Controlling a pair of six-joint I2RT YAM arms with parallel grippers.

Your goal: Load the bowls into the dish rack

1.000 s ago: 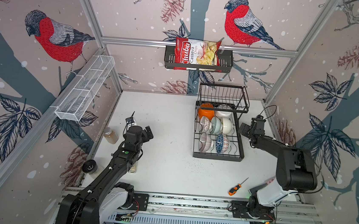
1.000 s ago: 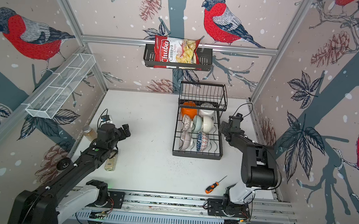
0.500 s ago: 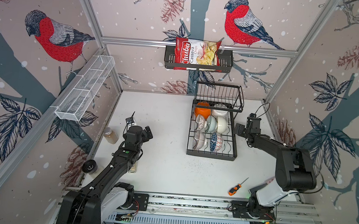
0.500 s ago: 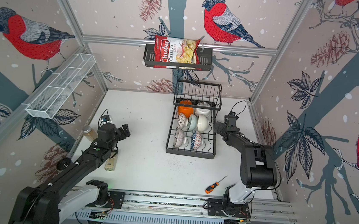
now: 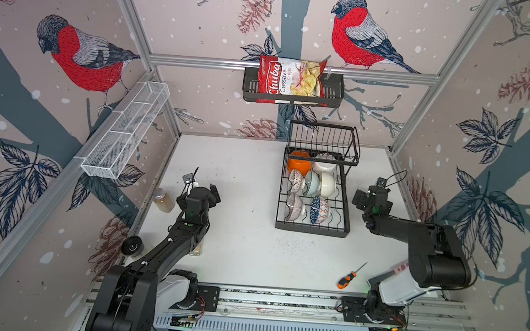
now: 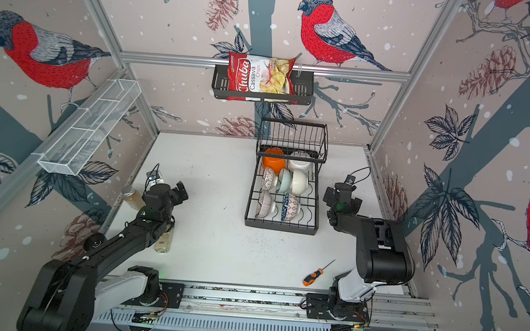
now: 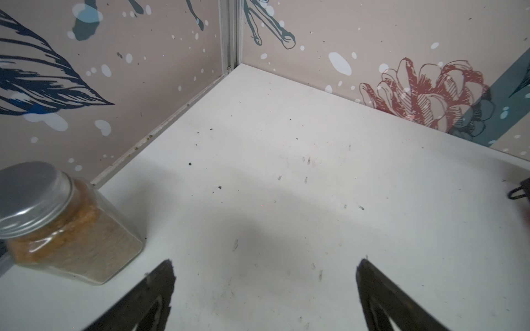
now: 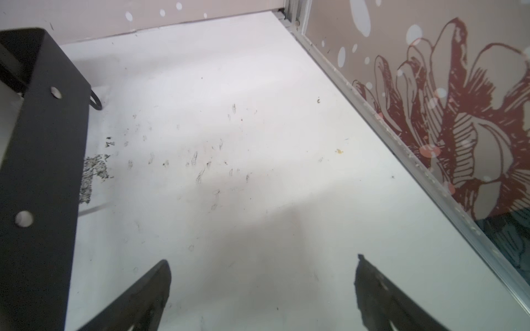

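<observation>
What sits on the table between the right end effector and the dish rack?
Nothing: only bare, scuffed white tabletop separates the right end effector from the dish rack, as the right wrist view shows.

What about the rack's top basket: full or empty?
Empty: in both top views nothing lies in the top basket; the bowls all sit lower down in the rack.
</observation>
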